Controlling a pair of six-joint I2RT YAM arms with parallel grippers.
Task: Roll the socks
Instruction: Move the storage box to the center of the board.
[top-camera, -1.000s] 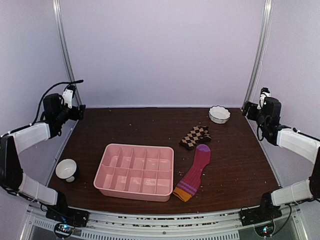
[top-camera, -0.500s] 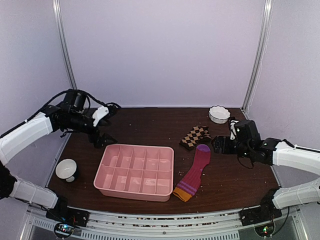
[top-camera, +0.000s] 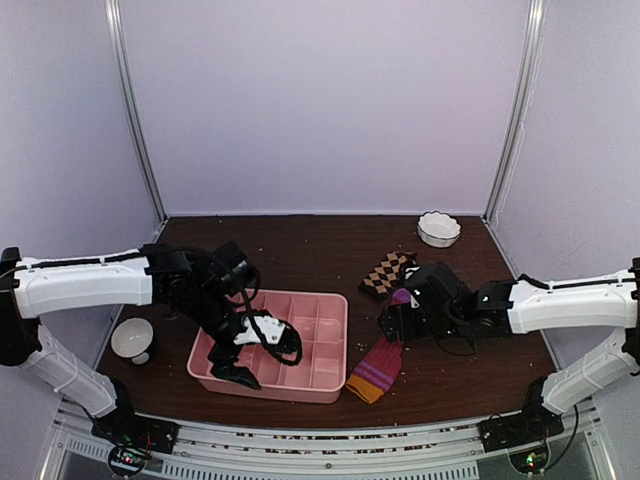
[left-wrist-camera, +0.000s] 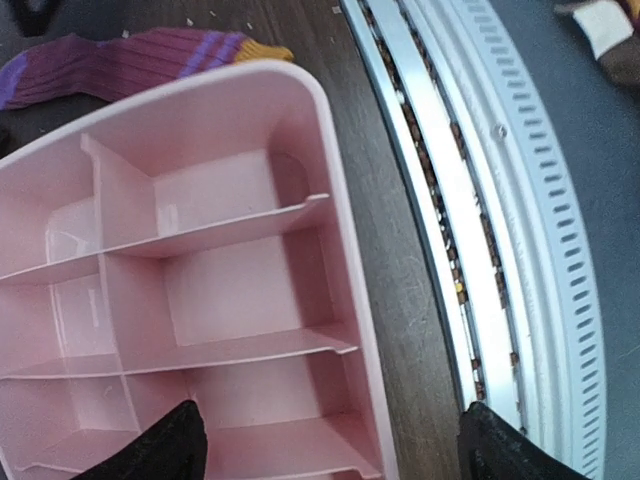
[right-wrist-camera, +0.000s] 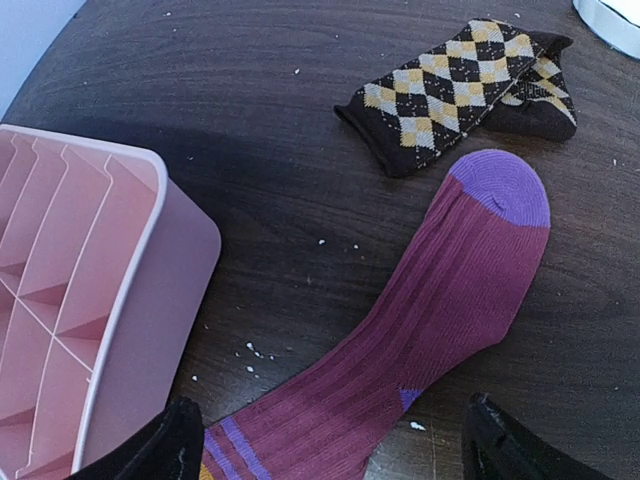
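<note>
Two things are to be rolled and neither is yet touched, so the work is judged to be at the approach, before any grasp. At the left edge of the top view a small white bowl (top-camera: 132, 338) is set on the table (top-camera: 300, 245). Right of it the left gripper (top-camera: 255, 358) is held over the near-left part of the pink tray (top-camera: 300, 388), its jaws spread wide with nothing between them. Lower centre-right, the magenta sock (top-camera: 380, 365) is laid flat, with its striped cuff just beside the tray's near right corner. The folded checkered sock (top-camera: 390, 270) is placed above its purple toe, a narrow gap being left between the two. The right gripper (top-camera: 395, 322) is poised over the magenta sock's upper half, jaws wide and empty; whether the cloth is touched cannot be told. Next, one end of that sock would probably need to be pinched by the right gripper and turned over onto itself. The left gripper would probably have to be kept at the tray to drag it back out of the way. At upper right a white scalloped bowl (top-camera: 438, 228) is placed. The table is seen to be dark brown wood grain, speckled with pale crumbs. It is enclosed by pale lilac walls with metal uprights at the rear corners, and a perforated metal rail (left-wrist-camera: 470, 200) is run along its near edge.
</note>
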